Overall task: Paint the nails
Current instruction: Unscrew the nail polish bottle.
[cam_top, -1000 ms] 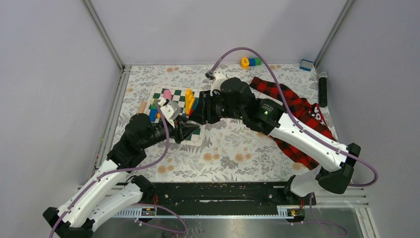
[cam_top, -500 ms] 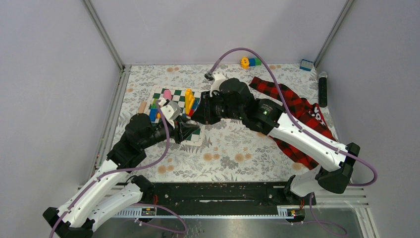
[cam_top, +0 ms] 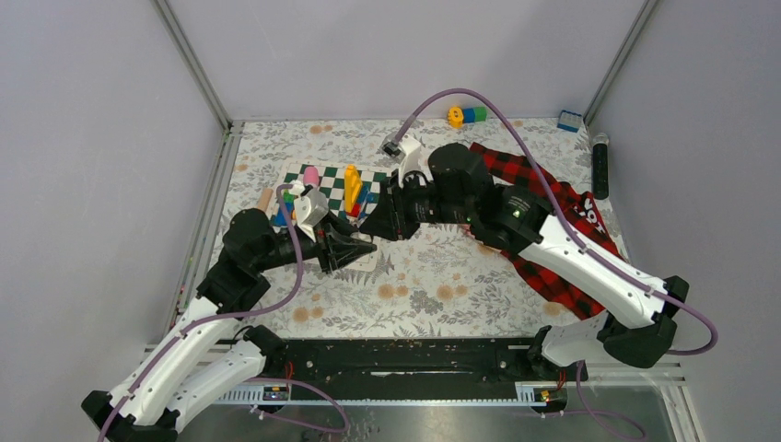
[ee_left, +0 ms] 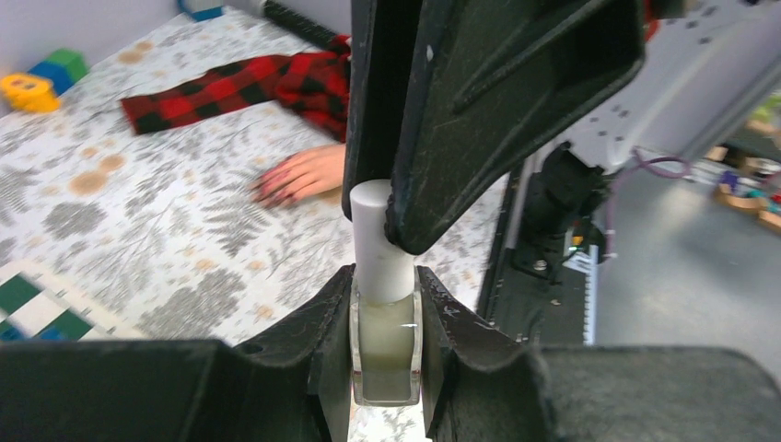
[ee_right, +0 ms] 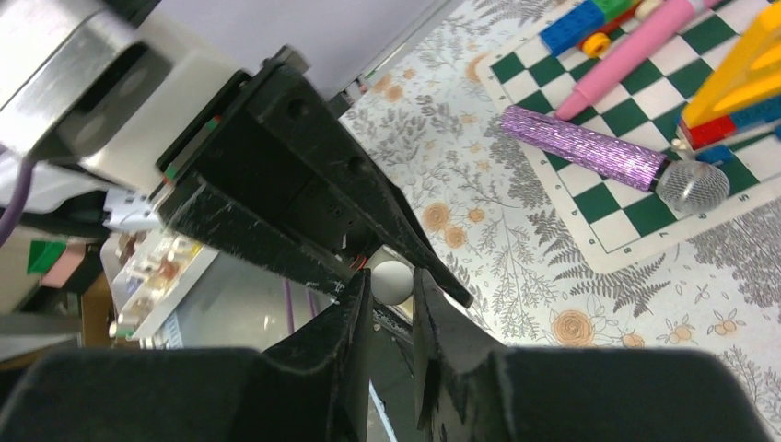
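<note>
Left wrist view, left tool (ee_left: 385, 281) clamping polish bottle (ee_left: 385, 348), right tool (ee_right: 391, 284) pinching its cap (ee_left: 372, 230), nails (ee_left: 267, 191) well beyond.

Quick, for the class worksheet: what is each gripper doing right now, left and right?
Left gripper: closed on the nail polish bottle.
Right gripper: closed on the bottle's white cap.

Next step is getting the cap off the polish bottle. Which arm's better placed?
Right. The right end effector grips the white cap; the left end effector is clamped on the bottle and has to steady it.
</note>
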### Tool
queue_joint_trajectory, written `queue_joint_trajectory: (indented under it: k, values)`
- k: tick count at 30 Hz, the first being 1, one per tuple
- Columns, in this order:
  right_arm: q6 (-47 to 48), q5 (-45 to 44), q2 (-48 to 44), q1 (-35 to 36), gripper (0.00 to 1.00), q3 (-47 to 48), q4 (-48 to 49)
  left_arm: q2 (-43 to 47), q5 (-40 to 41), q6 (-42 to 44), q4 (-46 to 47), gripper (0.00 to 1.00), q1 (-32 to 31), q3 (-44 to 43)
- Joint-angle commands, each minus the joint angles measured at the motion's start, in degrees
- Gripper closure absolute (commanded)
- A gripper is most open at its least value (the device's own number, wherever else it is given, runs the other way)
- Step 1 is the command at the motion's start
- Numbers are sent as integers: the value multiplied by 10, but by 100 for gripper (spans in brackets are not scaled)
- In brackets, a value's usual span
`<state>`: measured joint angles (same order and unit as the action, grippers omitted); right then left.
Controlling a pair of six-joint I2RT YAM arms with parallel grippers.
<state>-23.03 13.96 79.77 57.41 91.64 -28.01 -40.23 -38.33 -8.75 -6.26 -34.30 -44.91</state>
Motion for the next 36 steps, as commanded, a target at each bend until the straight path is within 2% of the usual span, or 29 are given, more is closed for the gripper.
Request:
queue_joint_trajectory:
  k: [1,5,9,18,26,27,30,34,36]
  values:
    - [50,128,-16,10,100,2,53,-5,-159,-57,143,100,-4,-3]
    - [83,202,-24,10,100,0,49,-10,-213,-94,193,100,-3,6]
    - [113,235,-22,10,100,9,20,-15,-243,-121,228,100,-3,10]
    - [143,276,-1,11,100,43,-36,-35,-281,-136,239,100,-3,6]
    - [149,254,-4,12,100,44,-41,-43,-286,-137,239,100,-3,4]
    - [148,244,-6,11,98,44,-41,-43,-284,-135,237,100,-3,4]
    - [143,209,-11,12,81,39,-39,-43,-272,-116,214,100,-3,2]
    - [139,172,-17,11,51,34,-39,-40,-234,-52,131,100,-3,-15]
    - [134,142,-27,11,40,27,-35,-34,-209,-27,101,100,-3,-19]
